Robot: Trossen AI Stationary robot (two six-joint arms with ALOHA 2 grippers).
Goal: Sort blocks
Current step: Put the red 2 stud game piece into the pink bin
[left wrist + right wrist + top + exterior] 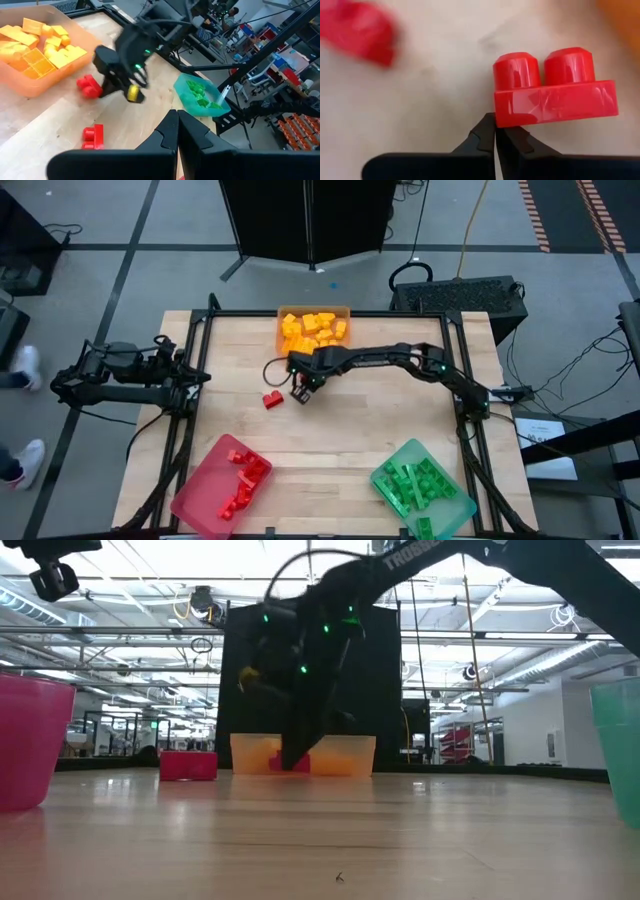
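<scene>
The right gripper (301, 392) is reaching to the table's middle, its fingers (485, 137) pinching a red brick by its thin edge. Their tips are holding this two-stud brick (554, 87) off the wood. In the low view the arm is hiding most of this brick. A second red brick (271, 400) is lying at nine o'clock from the gripper, blurred in the right wrist view.

The red tray (195, 500) of red bricks is sitting at seven o'clock near the front edge, and the green tray (452, 505) of green bricks at five o'clock, partly cut off by the frame. At twelve o'clock, at the far edge, the orange tray (283, 340) is holding yellow and orange bricks.

The left gripper (177, 131) is waiting off the table's left side, jaws closed on nothing.
</scene>
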